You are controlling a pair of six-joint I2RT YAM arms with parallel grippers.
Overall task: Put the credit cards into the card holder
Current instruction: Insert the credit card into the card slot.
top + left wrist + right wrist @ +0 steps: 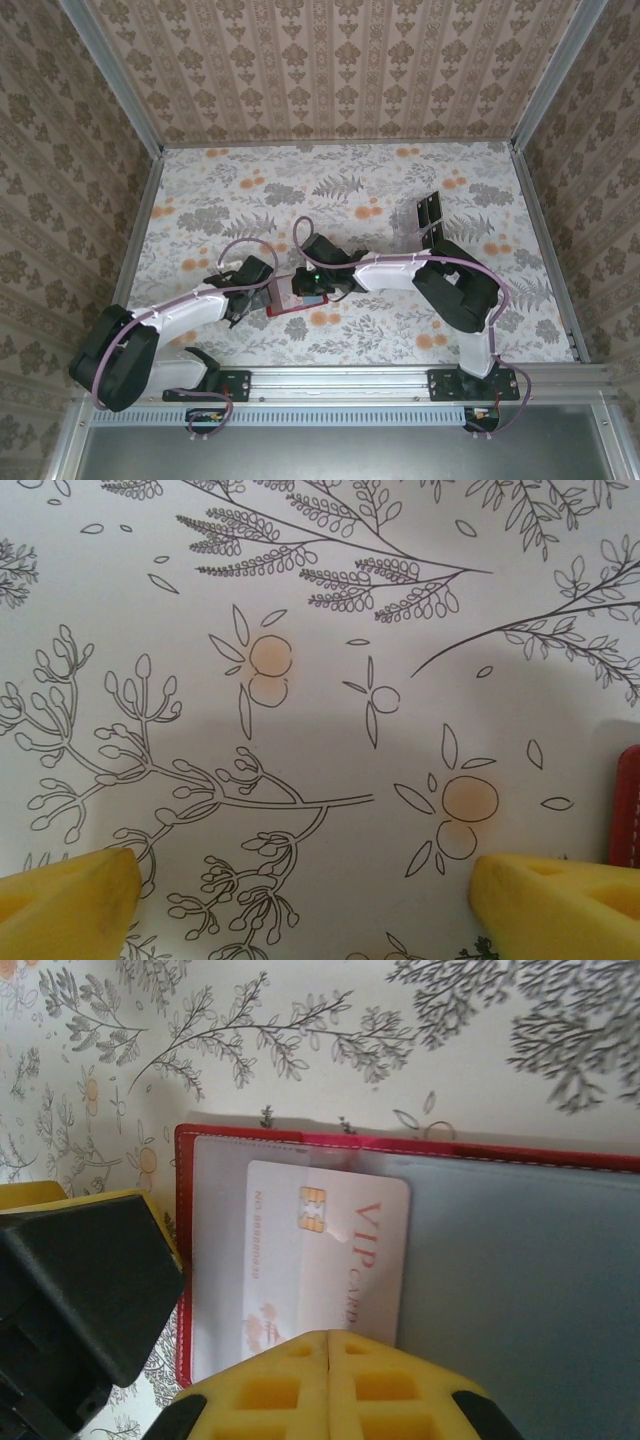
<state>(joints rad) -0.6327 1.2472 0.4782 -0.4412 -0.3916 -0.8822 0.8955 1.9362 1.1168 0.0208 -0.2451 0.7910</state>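
The red card holder lies open on the floral table, with a clear pocket on its left half and a grey panel on its right. One whitish credit card, marked VIP, lies with its left part under the clear pocket and its right part sticking out over the grey panel. My right gripper is shut, its yellow fingertips pressed together over the card's near edge with nothing between them. In the top view it sits over the card holder. My left gripper stands wide open above bare table, just left of the holder's red edge.
A clear rack with black panels stands at the back right. The left gripper's black and yellow body is close beside the holder's left edge. Patterned walls enclose the table on three sides.
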